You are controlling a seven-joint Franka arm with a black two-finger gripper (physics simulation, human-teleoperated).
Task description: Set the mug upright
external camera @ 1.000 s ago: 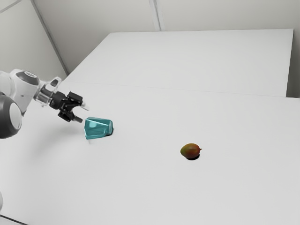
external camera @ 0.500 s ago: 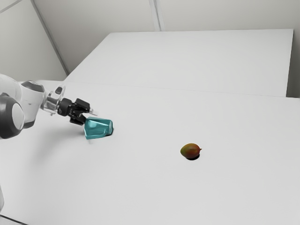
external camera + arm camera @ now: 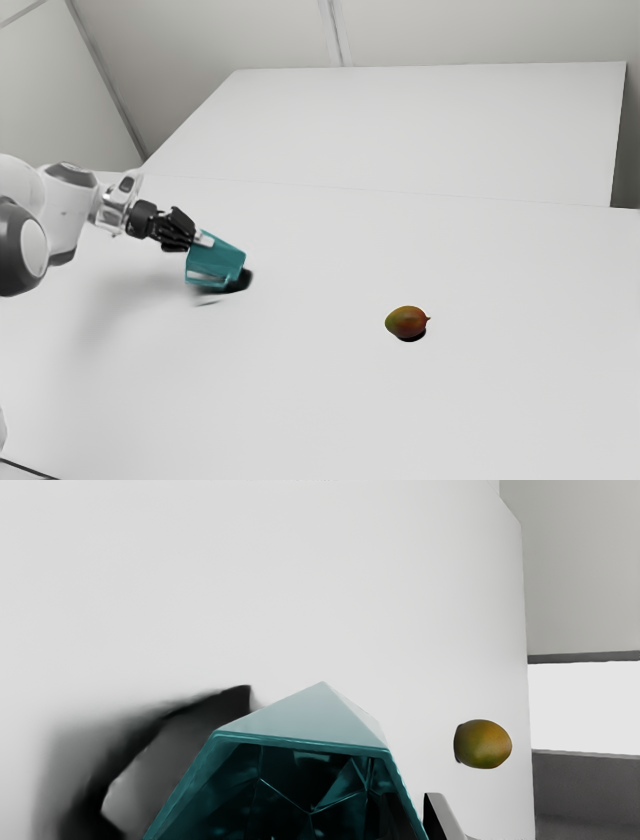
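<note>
The gripper [image 3: 204, 240] is at the exterior view's left, shut on the wall of the teal mug [image 3: 216, 259] at its rim. The mug is tilted, its open end toward the hand, and its dark shadow shows under it at the base end. From the wrist view, the gripper [image 3: 412, 807] pinches one side wall of the mug [image 3: 305, 720], with a finger inside the opening and the other outside. The dark interior of the mug faces the camera.
A mango [image 3: 406, 321] lies on the white table [image 3: 320, 400], well apart from the mug toward the exterior view's right. The wrist view also has the mango [image 3: 483, 744], near the table's edge as seen there.
My hand has moved in to the mug and the fingers have closed on its wall. The mug, earlier lying on its side, has risen slightly and tipped, with a larger shadow.
</note>
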